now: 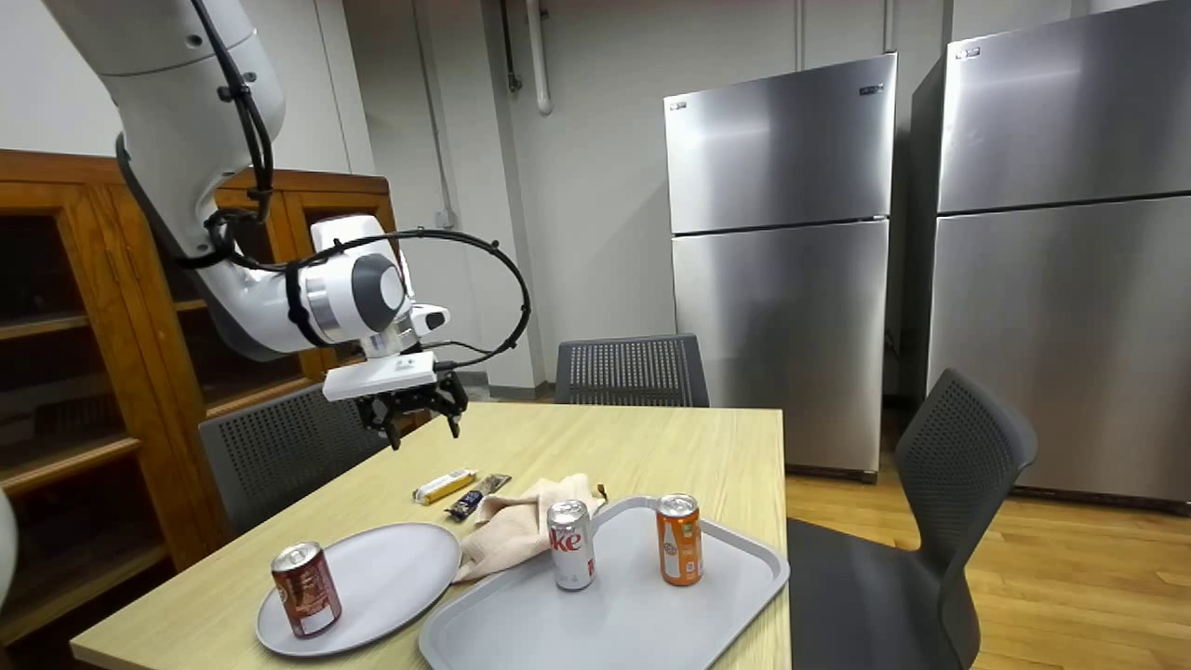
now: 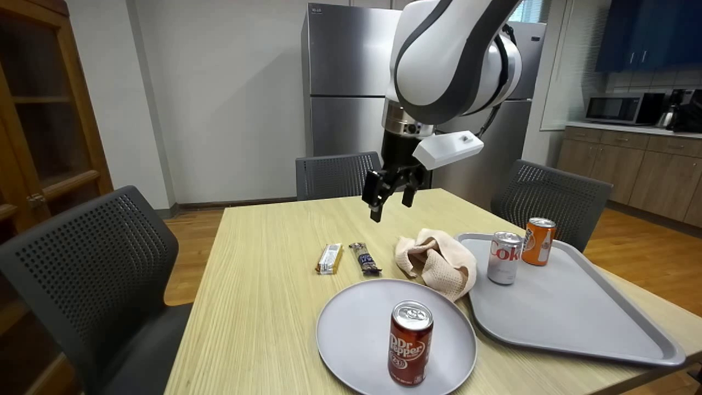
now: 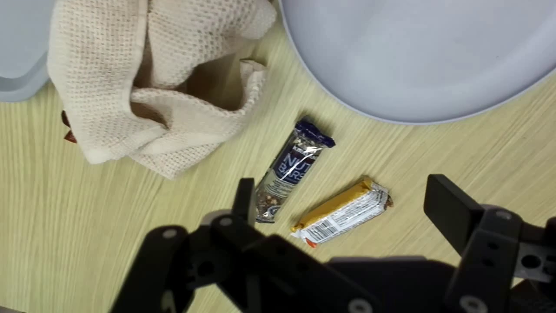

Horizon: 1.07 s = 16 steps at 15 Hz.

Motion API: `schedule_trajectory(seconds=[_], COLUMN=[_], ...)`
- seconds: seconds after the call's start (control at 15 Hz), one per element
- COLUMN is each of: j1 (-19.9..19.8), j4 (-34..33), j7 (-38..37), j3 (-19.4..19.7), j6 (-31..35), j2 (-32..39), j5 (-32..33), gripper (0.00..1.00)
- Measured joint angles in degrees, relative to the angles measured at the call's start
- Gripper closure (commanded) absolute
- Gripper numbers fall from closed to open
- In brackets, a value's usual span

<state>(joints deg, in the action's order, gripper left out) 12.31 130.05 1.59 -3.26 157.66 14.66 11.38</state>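
In an exterior view, the yellow-wrapped bar (image 2: 329, 259) lies on the table (image 2: 258, 307), the nut bar (image 2: 365, 259) just to its right. The tool (image 2: 392, 206) hangs above, jaws apart and empty, seemingly at the approach stage; gripping either bar would call for descending with jaws set across it. Farther right lies the crumpled cloth (image 2: 445, 270).

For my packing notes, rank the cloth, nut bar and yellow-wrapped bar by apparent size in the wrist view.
1. Cloth, cropped by the frame
2. Nut bar
3. Yellow-wrapped bar, only slightly smaller
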Motion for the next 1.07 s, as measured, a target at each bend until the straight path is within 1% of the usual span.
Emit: schedule_trajectory(seconds=[0.33, 0.67, 1.07], j1=[3.89, 6.85, 8.37], j4=[0.23, 1.18, 3.32], j7=[-4.07, -7.36, -10.81], j3=[-1.16, -2.66, -4.63], j6=[-0.64, -1.62, -3.1], j2=[-0.25, -0.72, -1.99], j5=[1.46, 2.26, 2.26], gripper=[0.0, 0.0, 0.0])
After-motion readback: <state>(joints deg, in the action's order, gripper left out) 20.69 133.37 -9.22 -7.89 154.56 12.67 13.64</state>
